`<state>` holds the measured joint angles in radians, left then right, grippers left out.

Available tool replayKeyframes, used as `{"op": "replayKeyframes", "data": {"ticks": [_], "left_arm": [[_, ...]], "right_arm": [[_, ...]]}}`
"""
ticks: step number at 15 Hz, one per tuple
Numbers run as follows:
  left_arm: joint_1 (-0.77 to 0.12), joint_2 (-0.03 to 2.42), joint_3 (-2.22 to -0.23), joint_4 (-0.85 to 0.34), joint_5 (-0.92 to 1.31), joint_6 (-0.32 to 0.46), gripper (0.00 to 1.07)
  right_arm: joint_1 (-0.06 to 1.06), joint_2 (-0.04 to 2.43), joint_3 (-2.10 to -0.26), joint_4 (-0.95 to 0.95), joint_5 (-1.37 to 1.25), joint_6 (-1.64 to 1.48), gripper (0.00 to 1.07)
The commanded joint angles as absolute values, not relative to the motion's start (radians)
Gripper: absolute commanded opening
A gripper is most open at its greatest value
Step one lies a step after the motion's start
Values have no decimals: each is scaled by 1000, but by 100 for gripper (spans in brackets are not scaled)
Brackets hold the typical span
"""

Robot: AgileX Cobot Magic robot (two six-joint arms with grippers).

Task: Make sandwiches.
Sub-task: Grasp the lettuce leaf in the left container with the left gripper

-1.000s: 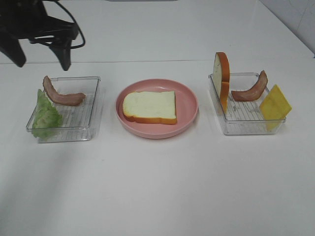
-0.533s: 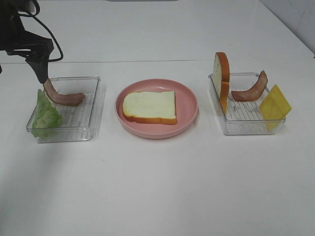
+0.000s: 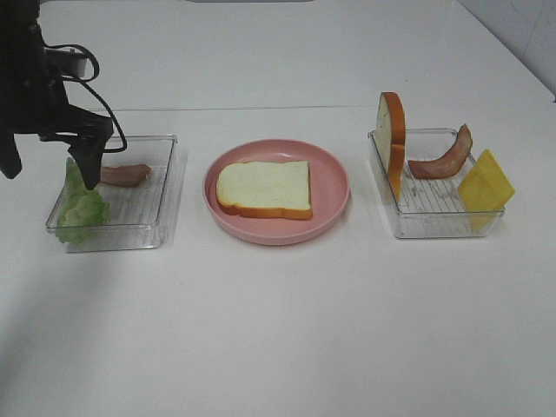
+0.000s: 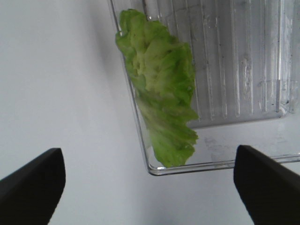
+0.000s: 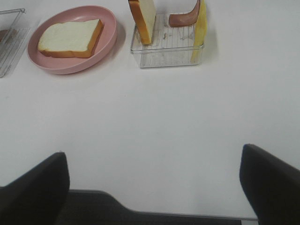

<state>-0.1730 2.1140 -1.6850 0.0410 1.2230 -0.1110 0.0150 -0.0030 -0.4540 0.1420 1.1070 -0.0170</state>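
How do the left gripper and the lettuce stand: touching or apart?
Apart. The left wrist view shows the left gripper open, with bare table and tray between each fingertip and the lettuce.

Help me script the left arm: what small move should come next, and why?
Probably lower the left gripper and close on the lettuce leaf: its jaws stand open above the leaf at the edge of the tray, and the bread slice on the pink plate is bare.
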Motion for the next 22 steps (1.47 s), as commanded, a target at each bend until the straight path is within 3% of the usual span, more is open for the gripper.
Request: {"op": "replayKeyframes", "data": {"ticks": [1,16,19,22], "left_arm": [[-172,2150,-1680,29,1186,-117,90],[-172,2214,-1682,27,1134,-113,88],[-172,2214,-1682,26,1135,-111,83],[-172,2214,-1682,23,1141,-111,71]], "right_arm": [[12,-34,-450,145,1099,-26,94],[12,-34,-450,145,1099,-26,94],[12,-34,-450,145,1099,-26,94],[12,-34,-450,145,1099,-26,94]]}}
